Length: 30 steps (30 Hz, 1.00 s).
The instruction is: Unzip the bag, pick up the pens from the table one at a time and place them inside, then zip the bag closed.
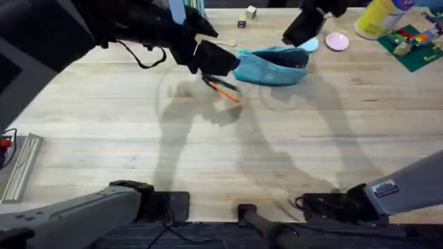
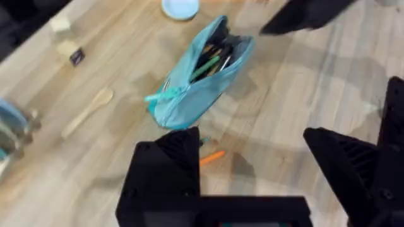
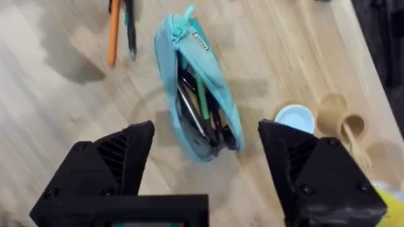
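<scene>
Two open hands above one unzipped bag (image 3: 201,94), two pens (image 3: 121,28).

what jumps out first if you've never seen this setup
The teal bag lies unzipped and gaping near the far middle of the table, with pens and pencils already showing inside. Beside its zipper-pull end, an orange pen and a black pen lie together on the wood. Both the left gripper and the right gripper hover open above the bag.

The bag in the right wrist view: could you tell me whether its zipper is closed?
No, the bag gapes open along its top, and pens and other slim things show inside it.
</scene>
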Motion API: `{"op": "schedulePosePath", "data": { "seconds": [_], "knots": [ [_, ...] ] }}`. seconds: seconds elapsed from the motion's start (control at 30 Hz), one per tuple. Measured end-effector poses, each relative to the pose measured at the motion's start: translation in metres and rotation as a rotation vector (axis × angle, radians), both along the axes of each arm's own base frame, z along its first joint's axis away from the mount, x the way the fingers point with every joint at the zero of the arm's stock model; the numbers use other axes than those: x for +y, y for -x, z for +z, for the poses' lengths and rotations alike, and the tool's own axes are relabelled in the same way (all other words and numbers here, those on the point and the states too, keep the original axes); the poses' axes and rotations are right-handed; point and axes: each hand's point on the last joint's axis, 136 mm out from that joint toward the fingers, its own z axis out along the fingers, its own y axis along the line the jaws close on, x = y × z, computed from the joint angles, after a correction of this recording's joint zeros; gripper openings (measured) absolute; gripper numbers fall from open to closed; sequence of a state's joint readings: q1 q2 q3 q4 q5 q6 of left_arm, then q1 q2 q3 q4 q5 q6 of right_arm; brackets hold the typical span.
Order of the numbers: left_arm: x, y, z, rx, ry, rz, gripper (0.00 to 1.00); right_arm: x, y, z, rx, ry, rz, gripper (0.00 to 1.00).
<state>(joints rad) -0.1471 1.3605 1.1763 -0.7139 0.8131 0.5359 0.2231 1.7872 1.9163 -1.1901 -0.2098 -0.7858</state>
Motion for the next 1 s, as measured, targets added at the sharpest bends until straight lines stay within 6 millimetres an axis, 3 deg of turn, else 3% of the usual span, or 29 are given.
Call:
{"op": "schedulePosePath", "data": {
  "seconds": [0.27, 0.57, 1.0],
  "knots": [
    [0.020, -0.015, -0.015, 0.221, -0.009, 0.298, 0.993, -0.020, 0.012, 0.039, -0.023, -0.102, -0.228, 0.995],
    [0.051, -0.030, -0.032, 0.528, 0.075, 0.787, 0.994, -0.033, 0.014, 0.047, -0.019, -0.125, -0.347, 0.997],
    [0.059, -0.034, -0.034, 0.609, 0.126, 0.923, 0.993, -0.035, 0.018, 0.056, -0.039, -0.135, -0.368, 0.996]
  ]
}}
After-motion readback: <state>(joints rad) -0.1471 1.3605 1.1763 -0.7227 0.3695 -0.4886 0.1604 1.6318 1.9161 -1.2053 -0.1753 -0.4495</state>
